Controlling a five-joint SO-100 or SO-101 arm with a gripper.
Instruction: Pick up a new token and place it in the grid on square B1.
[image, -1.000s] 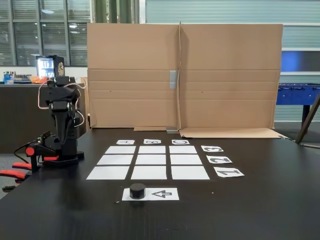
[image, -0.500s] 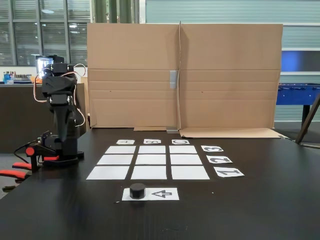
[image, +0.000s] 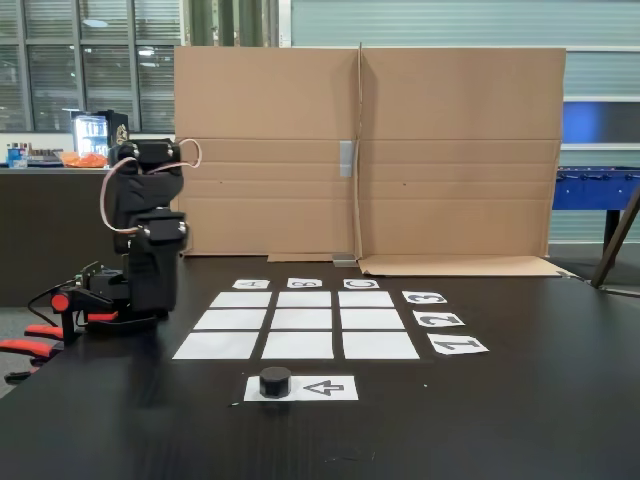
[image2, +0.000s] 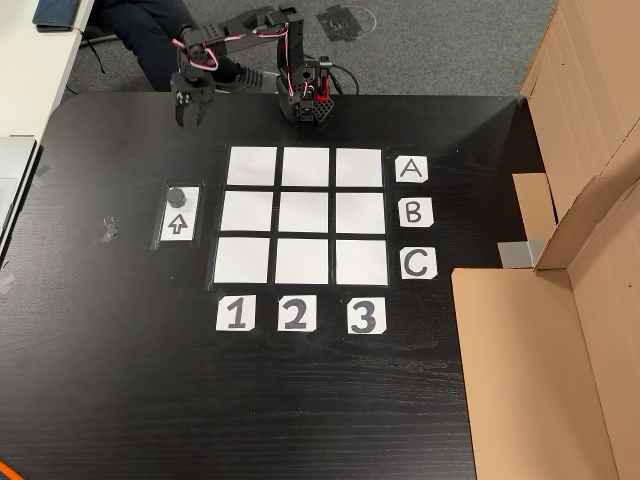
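The token (image2: 176, 194) sat on one end of the small arrow sheet (image2: 178, 224), near the left edge of the desk (image2: 120, 380) as the other view showed it, with the printed arrow aimed at it, which suggested the sheet served as a fixed pick-up spot where a fresh piece always waits. The grid (image2: 305, 215) lay just beside that sheet toward the middle of the desk, its letter cards along one side and number cards along another so that each square could be found by name. Square B1 (image2: 246, 212) was the middle square of the column nearest the arrow sheet, bare and white, so the carry from token to target looked short. The arm's base (image2: 305, 100) stood at the far edge of the desk in that view, and the arm reached out sideways with the gripper (image2: 187, 112) hanging nose-down above bare desk, apart from the token and in line with the arrow sheet, probably to come at the token from above. Its fingers looked slightly parted with nothing between them. In the fixed view the token (image: 275, 381) rested close to the near edge, in front of the grid (image: 300, 320).
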